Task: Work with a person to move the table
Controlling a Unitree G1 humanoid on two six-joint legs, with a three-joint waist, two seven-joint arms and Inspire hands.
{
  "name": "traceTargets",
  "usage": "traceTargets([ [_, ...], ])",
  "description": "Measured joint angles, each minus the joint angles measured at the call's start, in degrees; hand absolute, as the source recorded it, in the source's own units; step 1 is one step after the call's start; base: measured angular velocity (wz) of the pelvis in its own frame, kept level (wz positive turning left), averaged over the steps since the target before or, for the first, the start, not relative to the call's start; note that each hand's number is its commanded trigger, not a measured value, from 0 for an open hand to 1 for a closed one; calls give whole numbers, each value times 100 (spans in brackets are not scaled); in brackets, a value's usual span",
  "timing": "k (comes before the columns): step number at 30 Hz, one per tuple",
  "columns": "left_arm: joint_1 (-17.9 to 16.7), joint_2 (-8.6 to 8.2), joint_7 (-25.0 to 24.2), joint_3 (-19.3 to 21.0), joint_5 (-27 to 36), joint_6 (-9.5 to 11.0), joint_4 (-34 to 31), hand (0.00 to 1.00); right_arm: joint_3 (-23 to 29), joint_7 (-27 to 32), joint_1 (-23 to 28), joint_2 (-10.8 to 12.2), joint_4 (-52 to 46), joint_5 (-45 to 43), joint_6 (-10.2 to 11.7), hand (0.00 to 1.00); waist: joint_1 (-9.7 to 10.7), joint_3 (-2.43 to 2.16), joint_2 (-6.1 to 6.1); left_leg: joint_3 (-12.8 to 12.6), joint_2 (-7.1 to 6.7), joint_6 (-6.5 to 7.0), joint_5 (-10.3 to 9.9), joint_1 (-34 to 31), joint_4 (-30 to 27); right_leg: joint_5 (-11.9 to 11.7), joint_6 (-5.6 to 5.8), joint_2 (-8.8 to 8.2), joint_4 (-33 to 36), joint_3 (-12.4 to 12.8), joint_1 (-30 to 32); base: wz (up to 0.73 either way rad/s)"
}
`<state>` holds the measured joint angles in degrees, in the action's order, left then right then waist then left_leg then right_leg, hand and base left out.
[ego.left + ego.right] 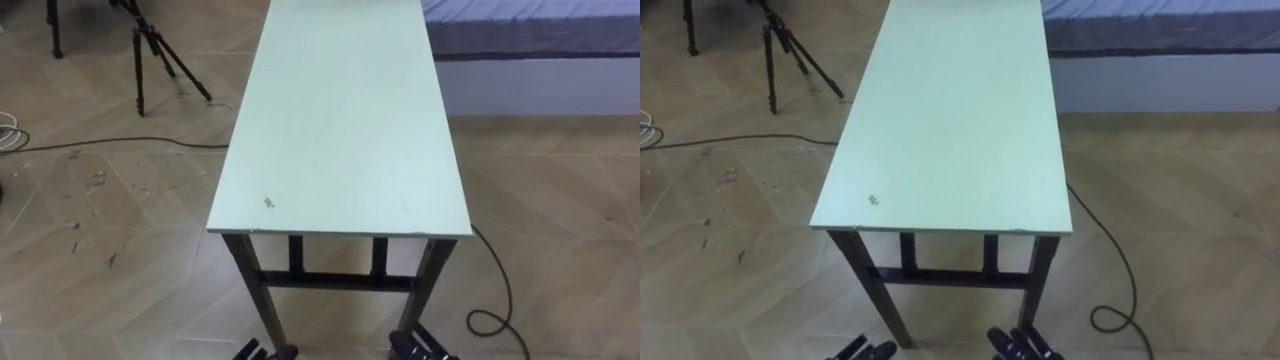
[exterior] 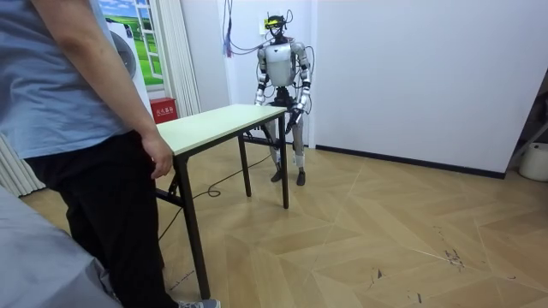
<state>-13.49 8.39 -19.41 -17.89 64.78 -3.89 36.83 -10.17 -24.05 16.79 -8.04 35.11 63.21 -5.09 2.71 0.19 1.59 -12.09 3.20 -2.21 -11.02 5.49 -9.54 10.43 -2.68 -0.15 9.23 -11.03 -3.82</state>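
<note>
A long table (image 1: 340, 120) with a pale green top and dark metal legs runs away from me; its short near edge lies just in front of me. My left hand (image 1: 265, 350) and right hand (image 1: 420, 345) show as dark shapes at the bottom edge, low and short of that edge, apart from the top. In the room view I stand upright at the far end of the table (image 2: 218, 120). A person (image 2: 77, 128) in a blue shirt stands at the other end, one hand (image 2: 158, 158) hanging beside the tabletop without holding it.
A black tripod (image 1: 150, 50) stands on the wooden floor to the table's left, and a bed (image 1: 530, 40) lies at the far right. Dark cables (image 1: 500, 290) run over the floor on both sides. A white wall is close behind me.
</note>
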Motion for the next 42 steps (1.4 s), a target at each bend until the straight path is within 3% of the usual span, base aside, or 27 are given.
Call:
traceTargets([
  [2, 5, 11, 2, -150, 268, -14, -419, 0, -211, -15, 2, 3, -362, 282, -1, 0, 14, 37, -28, 3, 1, 0, 0, -4, 0, 10, -3, -2, 57, 24, 44, -6],
  [8, 50, 62, 0, -518, 429, -160, -1352, 0, -623, -78, -141, -10, -755, 643, -94, 0, 91, 42, -32, -1, -1, 0, 0, -107, -11, 9, -3, -3, 80, 3, 156, 0],
  [15, 360, 167, 49, -546, 304, -252, -1420, 0, -664, -32, -477, -51, -789, 643, -121, 0, 174, 47, 30, -8, 3, 0, 0, -168, -42, 11, -3, -26, 284, 19, 273, -3],
  [23, 685, 175, 361, -553, 330, -312, -1500, 0, -702, 114, -823, -159, -792, 638, -144, 0, 177, 81, -15, -18, -8, 3, 1, -86, -33, 19, -3, -42, 334, 38, 252, -2],
  [26, 727, 172, 496, -538, 327, -343, -1511, 0, -666, 258, -904, -193, -849, 643, -262, 0, 165, 86, -22, -20, -9, 19, -9, -96, -130, 38, -1, -56, 342, 60, 275, 0],
  [31, 734, 198, 804, -396, 314, -399, -1502, 0, -646, 475, -1020, -198, -914, 607, -256, 0, 152, 60, 22, -24, -3, 19, -9, -92, -179, 29, -12, -52, 352, 69, 259, 0],
  [33, 739, 183, 946, -131, 322, -466, -1481, 0, -642, 515, -1090, -193, -886, 610, -257, 0, 158, 56, 33, -5, 2, 19, -9, -69, -179, 23, -19, -45, 352, 52, 198, 0],
  [42, 1064, 155, 1613, 551, 835, -479, -1485, 0, -403, 961, -1290, -241, -1305, 678, -283, 0, 29, 76, 0, 53, -4, 19, -9, 30, -126, 24, -19, -50, 333, 3, 76, 2],
])
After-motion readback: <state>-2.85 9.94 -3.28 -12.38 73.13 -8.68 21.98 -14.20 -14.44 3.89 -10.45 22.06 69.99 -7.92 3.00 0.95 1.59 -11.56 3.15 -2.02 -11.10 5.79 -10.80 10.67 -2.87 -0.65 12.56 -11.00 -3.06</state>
